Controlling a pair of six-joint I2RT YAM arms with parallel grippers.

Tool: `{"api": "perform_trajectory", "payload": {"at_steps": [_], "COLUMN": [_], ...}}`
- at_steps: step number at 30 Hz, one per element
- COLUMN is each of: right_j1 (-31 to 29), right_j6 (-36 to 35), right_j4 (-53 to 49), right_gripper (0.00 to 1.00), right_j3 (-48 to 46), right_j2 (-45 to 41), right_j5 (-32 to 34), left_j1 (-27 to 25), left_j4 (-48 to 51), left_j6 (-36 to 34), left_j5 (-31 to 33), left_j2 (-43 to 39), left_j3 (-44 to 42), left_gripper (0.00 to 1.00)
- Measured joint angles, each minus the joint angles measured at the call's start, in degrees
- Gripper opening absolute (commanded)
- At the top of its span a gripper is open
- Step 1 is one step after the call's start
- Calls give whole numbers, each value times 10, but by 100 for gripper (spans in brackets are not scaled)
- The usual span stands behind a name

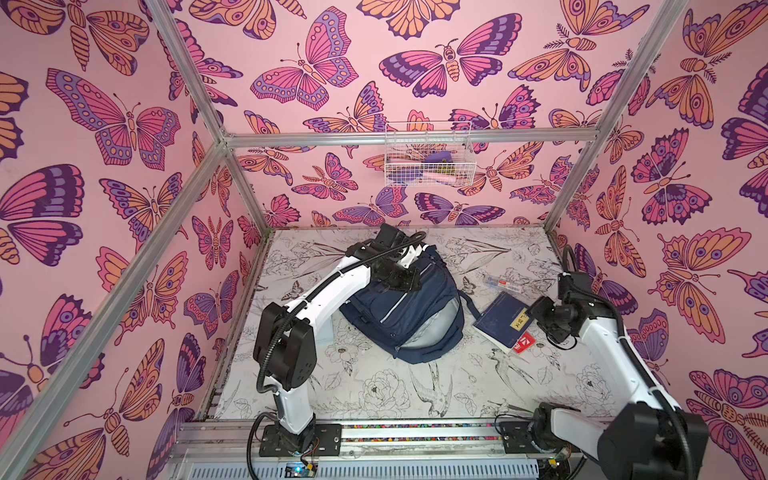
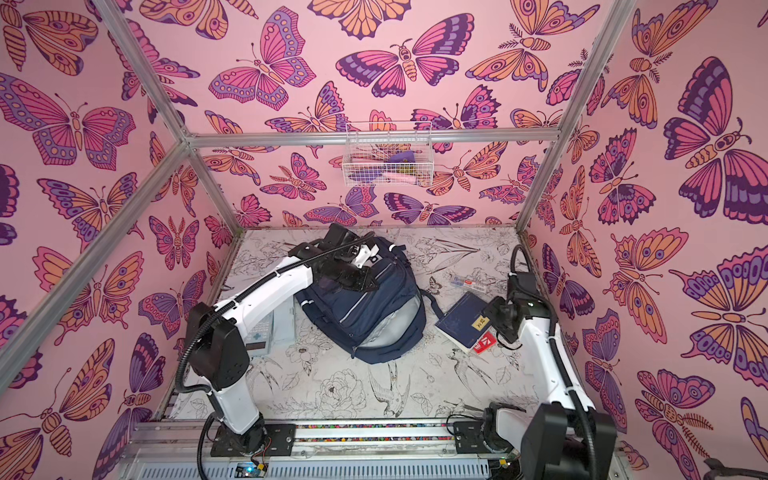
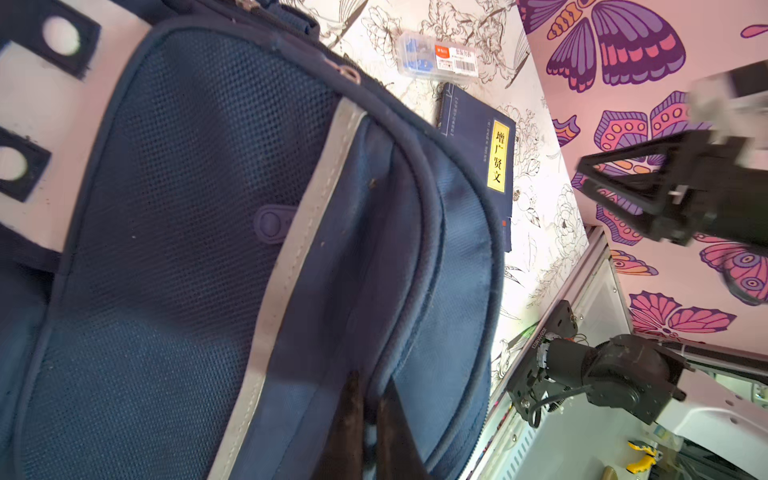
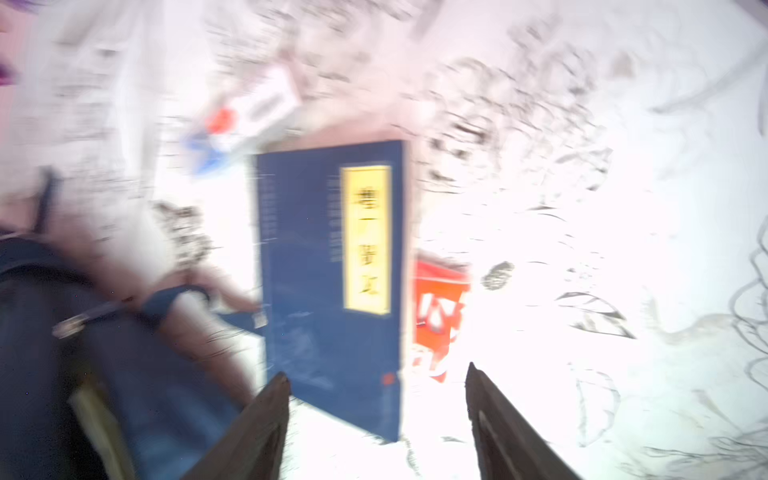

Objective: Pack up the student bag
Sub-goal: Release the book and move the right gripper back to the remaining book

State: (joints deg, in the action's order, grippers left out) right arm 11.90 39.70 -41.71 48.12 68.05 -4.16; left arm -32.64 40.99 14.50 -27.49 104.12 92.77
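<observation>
Two arms reach over a flower-printed worktop (image 1: 374,390), and the student bag (image 1: 399,316) lies flat near its middle in both top views, front side up, with white stripes running across the navy cloth and a pale grey band along its right edge. The left fingers (image 3: 347,428) are down on the far part of the bag, closed almost tip to tip against a piped seam next to one white stripe; the left wrist view does not show whether any cloth is pinched between them. The right fingers (image 4: 253,436) stand wide apart with nothing between them, hovering above the near end of a blue book (image 1: 500,320), though the right wrist view is badly blurred. That book lies flat just to the right of the bag, close to a dark strap (image 1: 469,300) that trails from the bag's side. It has a yellow label (image 1: 520,320) on its cover, and its near corner rests on a red packet (image 1: 523,343). A clear box (image 1: 509,284) with a red and white sticker sits on the worktop just behind the book, apart from the bag. High on the back wall hangs a wire basket (image 1: 428,156) with a few pink and purple things inside, too small to make out
</observation>
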Motion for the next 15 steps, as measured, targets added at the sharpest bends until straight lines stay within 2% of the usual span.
{"api": "perform_trajectory", "payload": {"at_steps": [5,15], "right_j1": [68,105], "right_j6": [-22,-27], "right_j4": [56,209], "right_gripper": [69,59], "right_j3": [-46,-79], "right_j2": [38,151], "right_j5": [-39,-127], "left_j1": [0,0], "left_j4": [-14,-26], "left_j6": [5,13], "left_j5": [-9,-20], "left_j2": [-2,-3], "left_j3": [-17,-28], "left_gripper": [0,0]}}
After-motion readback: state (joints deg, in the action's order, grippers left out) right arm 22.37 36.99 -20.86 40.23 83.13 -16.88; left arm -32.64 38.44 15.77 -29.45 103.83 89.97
